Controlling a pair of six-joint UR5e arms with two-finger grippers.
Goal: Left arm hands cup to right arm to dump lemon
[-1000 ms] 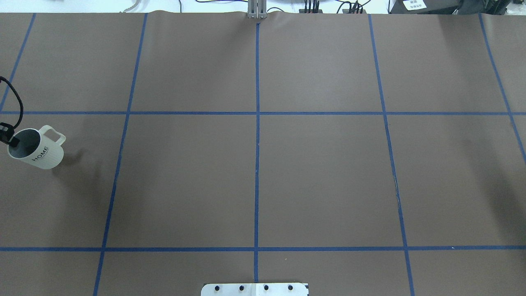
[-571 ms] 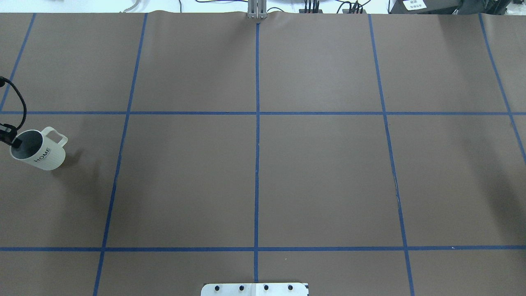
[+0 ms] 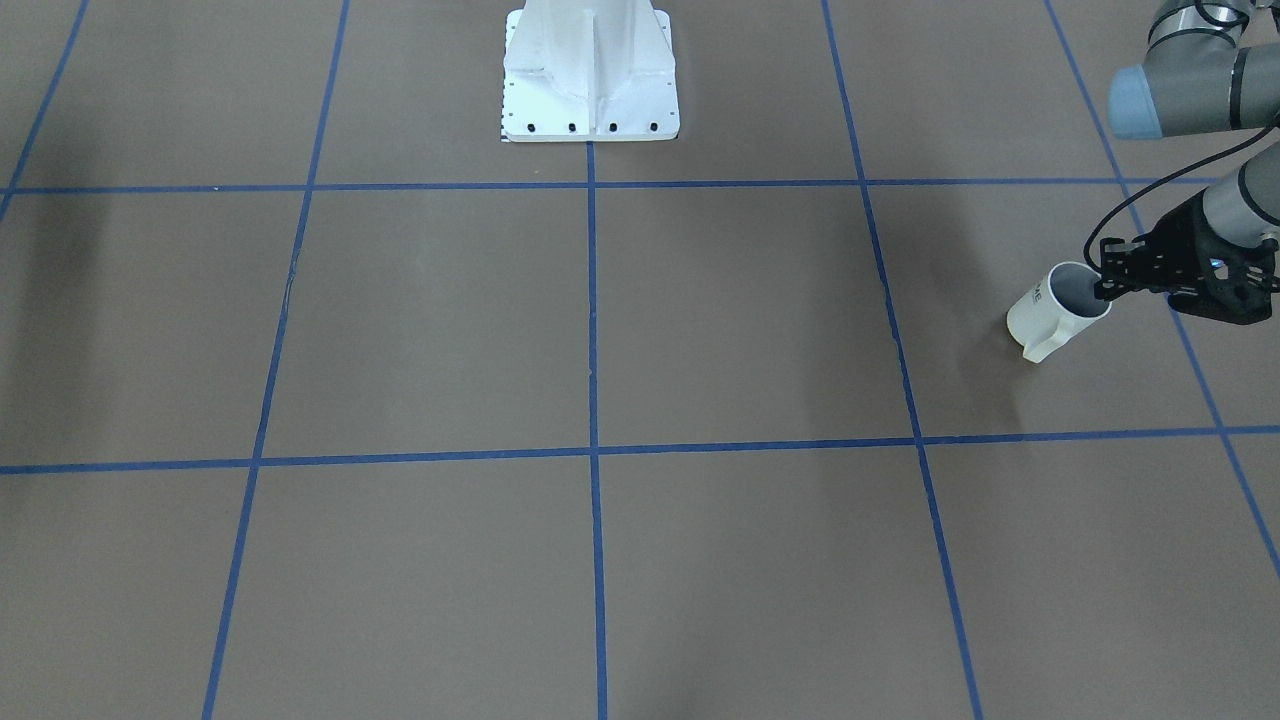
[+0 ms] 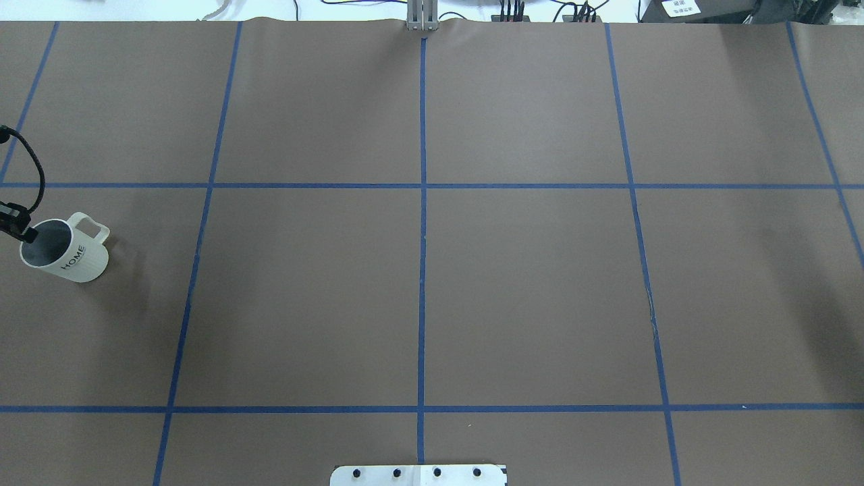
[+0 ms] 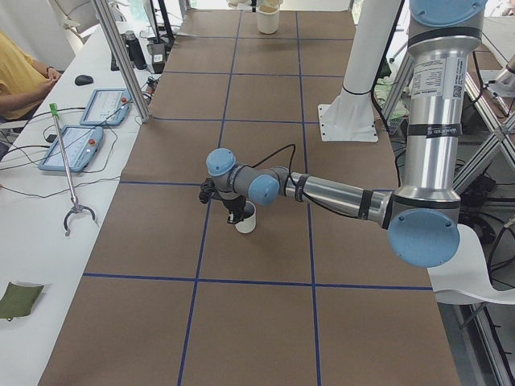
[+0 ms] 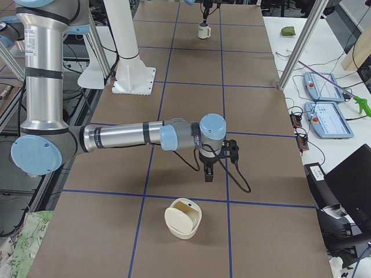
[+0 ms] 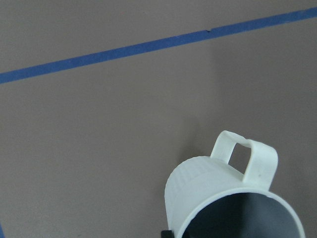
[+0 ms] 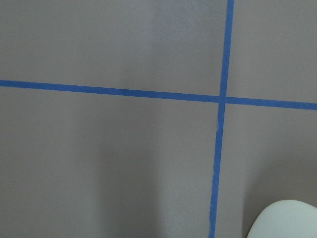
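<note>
- Here, the cup (image 4: 71,260) is at the far left of the overhead view, in the middle row of squares. It is upright, with its round mouth facing up. I cannot tell whether its base touches the table (image 4: 526,283).
- It is a glossy cream-white cylinder with fine vertical ribs on the outer wall and a smooth grey inside. A squarish loop handle (image 4: 92,227) points to the upper right of that view.
- Dark lettering (image 4: 73,257) reading "HOME" runs along its side below the rim.
- The left tool (image 3: 1103,290) is black and angular, with cut-outs in its housing. At the right of the front-facing view it is clenched on the cup's rim, one finger inside the mouth and one against the outer wall.
- The left arm (image 5: 338,193), a smooth grey tube with light-blue joint caps, stretches low across the table in the left side view. A thin black cable (image 4: 34,169) arcs above the tool.
- The right arm (image 6: 127,135), also grey metal with blue caps, reaches over the middle of the right side view. The right tool (image 6: 208,174) points straight down, and I cannot tell whether it is released or clenched.
- A cream, rounded, hollow container (image 6: 184,218) lies on the table lower in that frame, apart from that tool.
- The table wears a flat, matte brown sheet divided into rectangles by blue tape lines (image 4: 422,270). A white metal mounting plate (image 3: 590,70) with dark bolt heads sits at the top centre of the front-facing view.
</note>
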